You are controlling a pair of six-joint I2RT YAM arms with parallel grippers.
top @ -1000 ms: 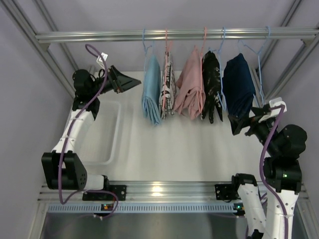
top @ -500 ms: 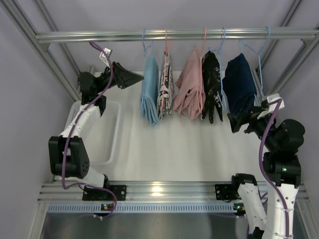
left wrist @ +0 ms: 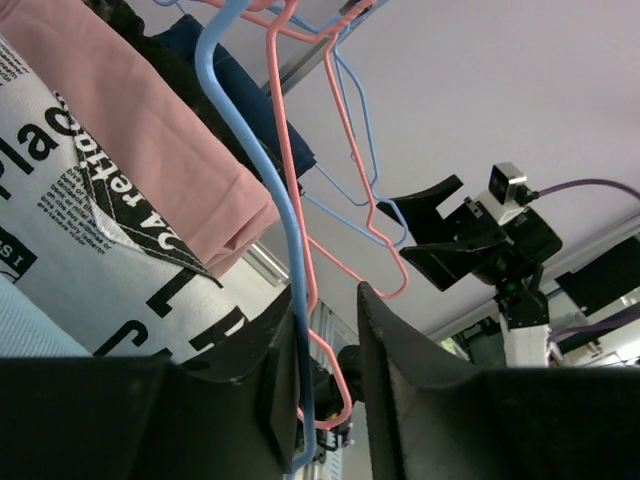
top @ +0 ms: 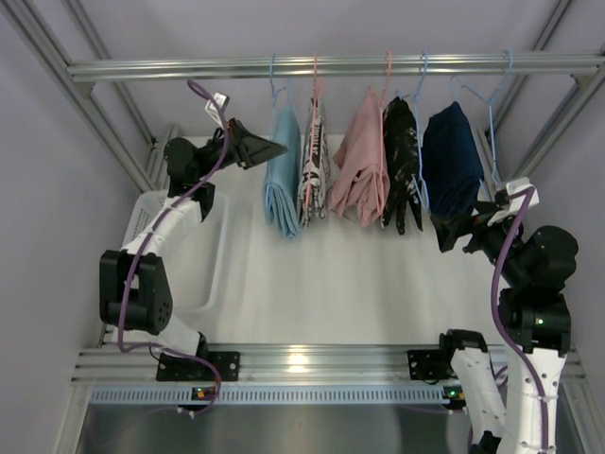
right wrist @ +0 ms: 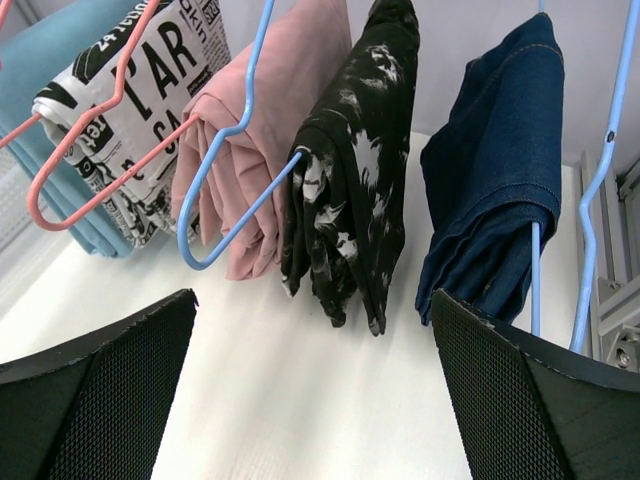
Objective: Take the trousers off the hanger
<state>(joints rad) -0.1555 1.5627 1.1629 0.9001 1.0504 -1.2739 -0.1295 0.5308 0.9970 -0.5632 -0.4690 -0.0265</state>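
Note:
Three pairs of trousers hang folded on wire hangers from the rail [top: 189,68]: light blue [top: 284,180], newsprint-patterned [top: 317,175] and dusty pink [top: 359,165]. My left gripper [top: 276,148] is up beside the light blue pair. In the left wrist view the blue hanger wire [left wrist: 290,230] runs between my left gripper's [left wrist: 328,300] fingers, against the left one, with a gap to the right one. A pink hanger [left wrist: 300,170] runs just behind it. My right gripper [right wrist: 312,300] stands wide open and empty, low below the navy garment [right wrist: 495,170].
A black patterned garment [top: 402,165] and the navy one [top: 452,170] hang to the right on blue hangers. A white bin [top: 213,255] sits on the table at the left. Frame posts slant down both sides.
My left gripper has moved right and up to the light blue trousers' hanger, and its jaws have narrowed round the blue wire. The right arm has barely shifted.

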